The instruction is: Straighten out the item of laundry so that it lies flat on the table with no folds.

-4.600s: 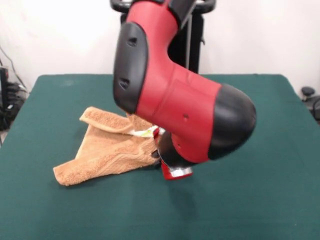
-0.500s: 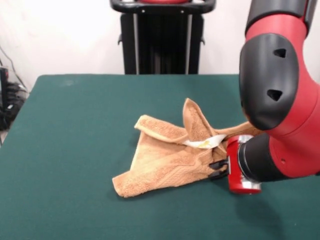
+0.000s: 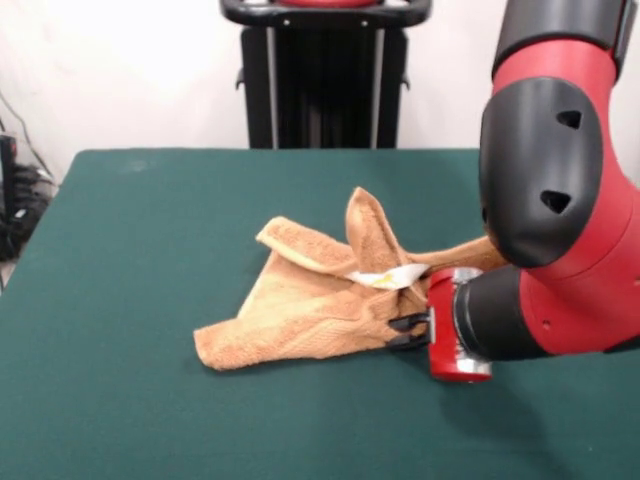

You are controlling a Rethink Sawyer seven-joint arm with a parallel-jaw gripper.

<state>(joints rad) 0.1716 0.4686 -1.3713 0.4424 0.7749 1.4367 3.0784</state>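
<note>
The orange-tan towel point(image 3: 300, 315) lies crumpled at the middle of the green table point(image 3: 130, 260). One corner stands up in a peak, a folded edge is raised at the back, and a white label point(image 3: 388, 277) shows on it. One end runs to the right behind the arm. My gripper point(image 3: 408, 332) lies low over the table, pointing left and slanting down. Its black fingers point(image 3: 405, 322) are closed on the towel's right edge. The red wrist is just behind them.
The red and black arm point(image 3: 545, 170) fills the right side, above the table's right part. The robot's black pedestal point(image 3: 325, 75) stands at the far edge. Cables point(image 3: 15, 200) hang off the table's left side.
The gripper has moved left and slightly toward the far side. The whole towel has shifted left with it, keeping its crumpled shape.
</note>
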